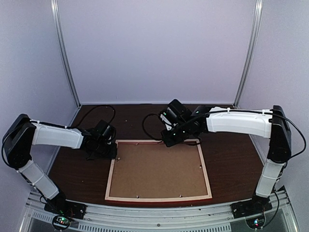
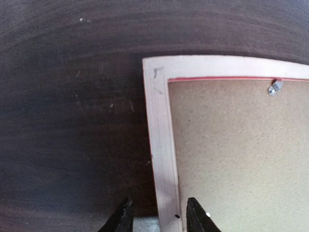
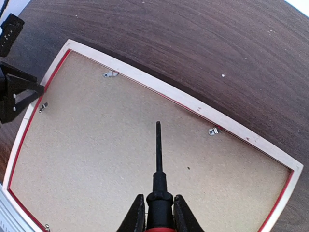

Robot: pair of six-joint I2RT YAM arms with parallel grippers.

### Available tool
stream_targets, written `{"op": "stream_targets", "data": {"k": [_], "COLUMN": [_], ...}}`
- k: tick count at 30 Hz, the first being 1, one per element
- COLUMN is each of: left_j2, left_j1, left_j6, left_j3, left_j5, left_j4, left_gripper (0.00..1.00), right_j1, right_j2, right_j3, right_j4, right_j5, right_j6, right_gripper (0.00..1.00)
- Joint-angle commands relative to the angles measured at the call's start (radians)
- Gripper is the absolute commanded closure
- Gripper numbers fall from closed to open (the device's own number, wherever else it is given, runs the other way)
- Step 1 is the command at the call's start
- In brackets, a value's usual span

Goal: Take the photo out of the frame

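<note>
Pale wood rim up and brown backing board showing, the frame lies face down on the table under both grippers. The photo is not in view. I judge it sits beneath the board, held in by small metal tabs.

The right gripper is clamped on a screwdriver by its red handle. The black shaft runs straight ahead of the jaws towards the frame's far rim. Its tip sits over the bare board, short of that rim and between two tabs, one ahead and to the right, the other farther ahead and to the left. The right-hand tab is the closer, so this arm looks best placed for it, with a short swing of the tip to the right.

The left gripper straddles the frame's left rim near the far corner. Its jaws are partly open, with the rim between them and a sliver of gap on each side, gripping nothing. Another tab lies ahead and to its right.

It is hard to tell whether the screwdriver tip touches the board or hangs above it. It is also unclear which tabs are already turned clear. In the overhead view the right arm covers part of the far rim, and both wrist views cut off the near rim.
</note>
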Motion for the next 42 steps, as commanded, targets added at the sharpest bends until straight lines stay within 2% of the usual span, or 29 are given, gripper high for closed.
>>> {"op": "stream_targets", "data": {"k": [1,9,13,18,25,32,42], "left_j2": [-0.017,0.096,0.187,0.327,0.504,0.569,0.564], "left_j1": [0.007,0.052,0.109,0.182,0.208,0.212,0.212], "left_j6": [0.090,0.205,0.234,0.235,0.263,0.267,0.248], "left_j3": [0.120,0.368,0.490,0.635,0.842,0.861,0.751], "left_j5": [-0.033,0.036,0.159,0.409,0.529,0.562,0.571], "left_j4": [-0.080,-0.183,-0.205,-0.236,-0.349,-0.371,-0.346], "left_gripper": [0.60,0.60,0.60,0.60,0.61,0.62,0.65], "right_j1": [-0.007,-0.067,-0.110,-0.131,-0.139,-0.154,-0.188], "right_j2": [-0.108,-0.258,-0.262,-0.234,-0.168,-0.106,-0.017], "right_j3": [-0.094,-0.242,-0.273,-0.267,-0.255,-0.249,-0.195], "right_j4": [-0.055,-0.069,-0.039,0.002,0.032,0.065,0.116], "right_j5": [0.110,0.184,0.182,0.121,0.100,0.093,0.038], "right_j6": [0.001,0.037,0.062,0.071,0.086,0.101,0.073], "right_gripper": [1.00,1.00,1.00,1.00,1.00,1.00,1.00]}}
